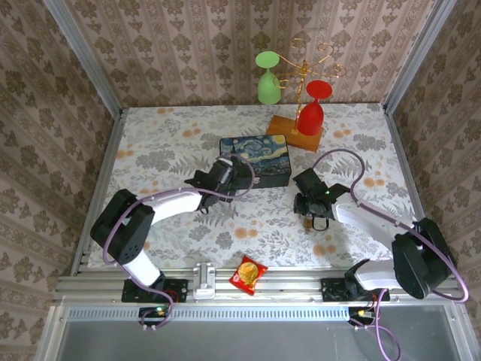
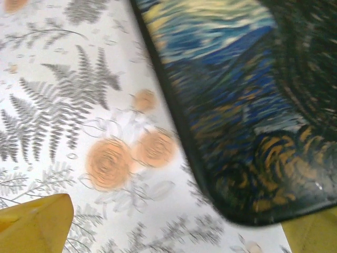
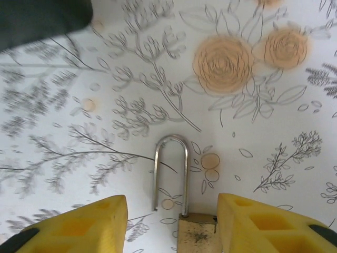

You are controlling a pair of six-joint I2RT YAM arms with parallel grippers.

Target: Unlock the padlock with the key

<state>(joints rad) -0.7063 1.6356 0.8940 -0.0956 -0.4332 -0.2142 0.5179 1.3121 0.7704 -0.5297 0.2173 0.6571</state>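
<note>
The right gripper (image 3: 172, 199) stands wide astride the padlock (image 3: 197, 235). It looks small, hard and probably slippery. Pinch it across the brass body's flat faces.

Padlock (image 3: 197, 233) body partly off-frame (bottom edge)
</note>
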